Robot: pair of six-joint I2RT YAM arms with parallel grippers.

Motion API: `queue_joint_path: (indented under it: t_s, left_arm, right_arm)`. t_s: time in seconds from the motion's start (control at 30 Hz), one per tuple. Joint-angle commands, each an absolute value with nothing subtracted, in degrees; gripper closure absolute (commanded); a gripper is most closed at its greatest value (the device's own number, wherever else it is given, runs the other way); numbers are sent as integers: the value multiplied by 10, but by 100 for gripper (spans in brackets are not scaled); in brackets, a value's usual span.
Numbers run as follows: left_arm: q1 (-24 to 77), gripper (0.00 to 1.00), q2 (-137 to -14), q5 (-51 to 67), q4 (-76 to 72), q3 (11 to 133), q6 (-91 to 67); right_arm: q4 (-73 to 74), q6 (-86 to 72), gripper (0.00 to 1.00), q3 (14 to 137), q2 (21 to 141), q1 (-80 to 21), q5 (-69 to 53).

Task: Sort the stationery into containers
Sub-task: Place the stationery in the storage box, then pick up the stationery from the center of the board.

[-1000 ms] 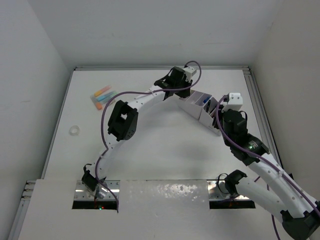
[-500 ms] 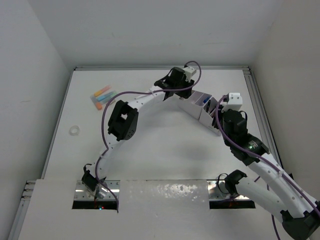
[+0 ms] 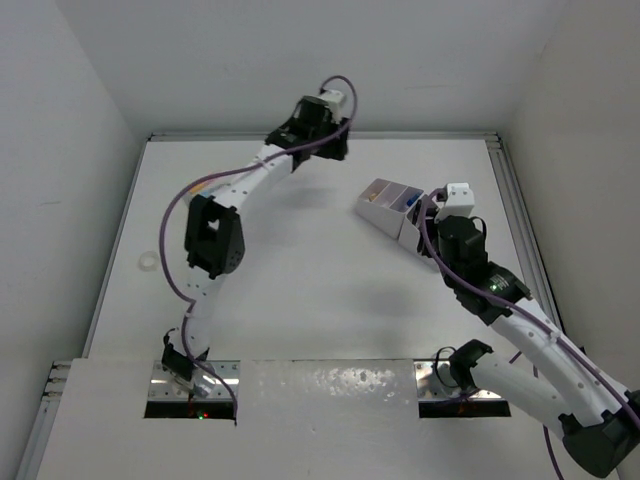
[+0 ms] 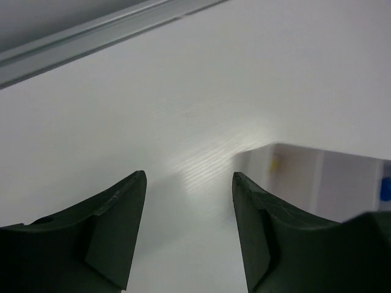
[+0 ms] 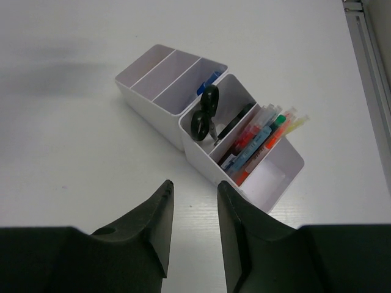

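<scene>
Overhead, the left arm is reaching way out to the far edge of the worktop (image 3: 300, 280). Its left gripper (image 4: 189, 178) is hanging over bare white surface with the fingers spread and nothing between them. From its wrist camera, only a corner of the organiser (image 4: 317, 177) is poking in, off to the right past the right-hand finger. So the organiser is beside that gripper, not in it, and overhead the two are sitting well apart.

The right gripper (image 5: 192, 223) is hovering on the near side of the organiser, fingers partly apart with just worktop showing in the gap, pinching nothing. The organiser is lying straight ahead of those fingertips, close but not touching, and it's resting on the right half of the worktop as two joined slanted blocks.

Inside, the scissors (image 5: 204, 113) are standing with their black handles sticking up in the compartment nearest the joint. The highlighter markers (image 5: 263, 137) (orange, blue, green, yellow) are leaning together in the slot next door. A blue-capped piece (image 5: 209, 78) is peeking out of the neighbouring block's end compartment.
</scene>
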State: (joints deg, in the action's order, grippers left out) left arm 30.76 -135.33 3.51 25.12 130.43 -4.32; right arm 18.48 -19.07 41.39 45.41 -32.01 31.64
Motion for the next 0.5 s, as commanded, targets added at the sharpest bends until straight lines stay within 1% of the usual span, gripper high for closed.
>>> queue_joint_path:
  t_s: [0.0, 0.03, 0.1, 0.2, 0.33, 0.37, 0.47]
  left_arm:
    - [210, 44, -1242, -39, 286, 1221, -85]
    - [197, 44, -1211, -49, 289, 1157, -89]
    - [159, 44, -1181, -94, 297, 1079, -97]
    - [125, 42, -1169, -105, 294, 1006, -71]
    - [108, 44, -1195, -136, 285, 978, 19]
    - [101, 47, -1205, -130, 288, 982, 38]
    - [90, 52, -1242, -110, 314, 1007, 104]
  right_arm:
    - [157, -196, 65, 427, 461, -322, 304]
    - [154, -199, 64, 421, 461, -323, 301]
    - [141, -202, 64, 416, 467, -323, 294]
    - [135, -202, 63, 415, 471, -325, 293]
    - [136, -193, 63, 417, 482, -326, 287]
    - [138, -192, 63, 419, 485, -325, 286]
    - [142, -189, 61, 423, 489, -326, 286]
